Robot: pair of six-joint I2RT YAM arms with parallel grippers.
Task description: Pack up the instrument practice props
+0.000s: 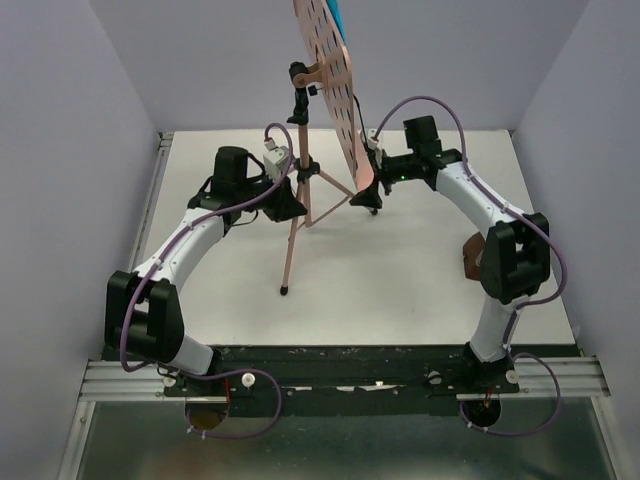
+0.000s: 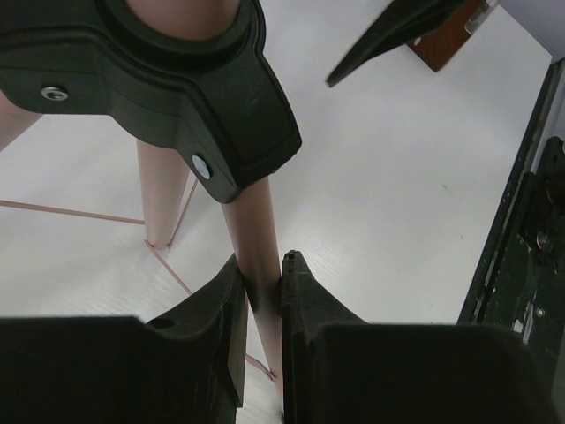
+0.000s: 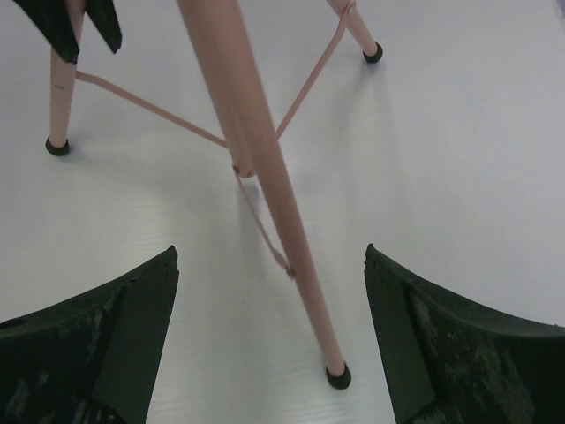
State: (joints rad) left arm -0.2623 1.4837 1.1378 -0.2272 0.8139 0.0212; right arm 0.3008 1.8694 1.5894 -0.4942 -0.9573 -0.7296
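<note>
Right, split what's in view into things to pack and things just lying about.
To pack: salmon-pink tripod music stand with hole-dotted desk; bright blue sheets; small brown pyramid metronome.
Just there: white table; aluminium mounting rail.

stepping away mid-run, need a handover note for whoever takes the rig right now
Left gripper: shut on one leg of the music stand.
Right gripper: open, fingers either side of another leg, not touching it.
Stand upright and unfolded on the table; blue sheets on its desk; metronome on the table by the right arm's elbow.
Done: nothing packed.
Left: sheets, stand, metronome.
</note>
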